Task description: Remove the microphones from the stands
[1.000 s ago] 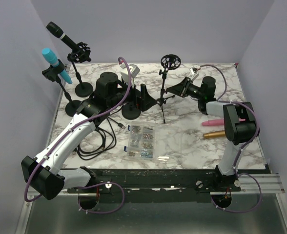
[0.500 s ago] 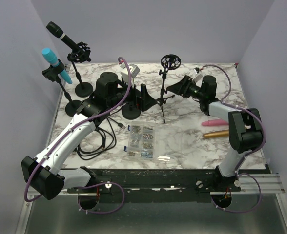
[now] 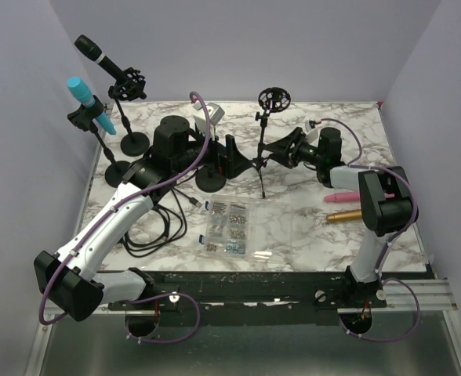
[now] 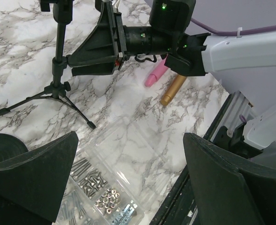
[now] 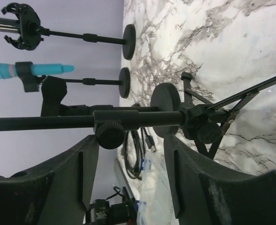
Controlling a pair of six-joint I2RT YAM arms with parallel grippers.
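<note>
1. The right gripper (image 3: 271, 149) is standing spread and holding nothing. Its tips are sitting just beside the pole of the black metal tripod stand (image 3: 262, 166), and the black ring mount (image 3: 274, 98) above it is sitting empty.
2. The left gripper (image 4: 130, 140) is hanging fully spread and empty, just left of the tripod.
3. The black handheld microphone (image 3: 96, 52) and the cyan tapered microphone (image 3: 81, 94) are sitting tilted in clips on round-based stands. Both are beyond and left of the left gripper, well apart from the right one. I cannot tell which is meant.
4. Judgement: each body is looking rigid, smooth and head-heavy, with the clip holding by friction. Take the bare barrel beside the clip and brace the stand against tipping.
5. The right wrist view is showing the pole lying across both fingertips rather than between them; contact is unclear. The left wrist view and the top external view are showing the pink cylinder (image 4: 156, 75) and gold cylinder (image 4: 173, 90) clearly on the marble table (image 4: 16, 28).
</note>
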